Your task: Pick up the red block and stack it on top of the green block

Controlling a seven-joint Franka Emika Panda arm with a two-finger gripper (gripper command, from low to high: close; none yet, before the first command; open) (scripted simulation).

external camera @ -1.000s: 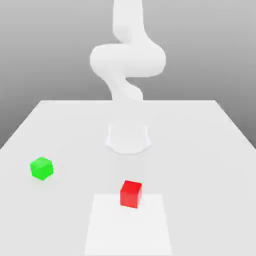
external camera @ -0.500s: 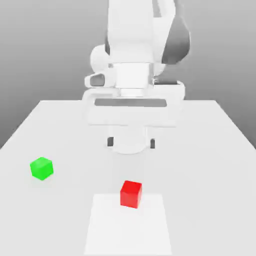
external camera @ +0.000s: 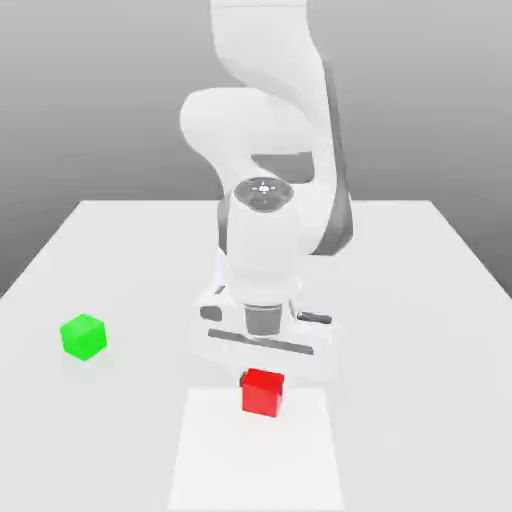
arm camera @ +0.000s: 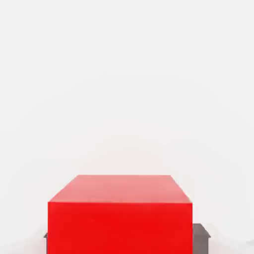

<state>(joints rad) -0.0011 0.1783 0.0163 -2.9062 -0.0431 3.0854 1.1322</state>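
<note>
The red block [external camera: 262, 395] sits on the white table near its front edge, on a paler square patch. My gripper [external camera: 262, 377] has come straight down over it, and the white hand hides the block's back part. In the hand view the red block [arm camera: 119, 218] looms close, with a dark finger [arm camera: 201, 239] pressed against each of its two side faces; the gripper [arm camera: 127, 240] is shut on it. The green block [external camera: 83, 336] rests apart on the table toward the exterior view's left, untouched.
The white table [external camera: 420, 300] spreads wide on all sides. A paler square patch [external camera: 258, 460] lies under and in front of the red block. The arm's thick white links [external camera: 262, 120] rise behind the hand at the table's middle.
The hand has dropped from high above the table down onto the red block, and its fingers have gone from wide open to shut on the block's sides. Neither block has shifted.
</note>
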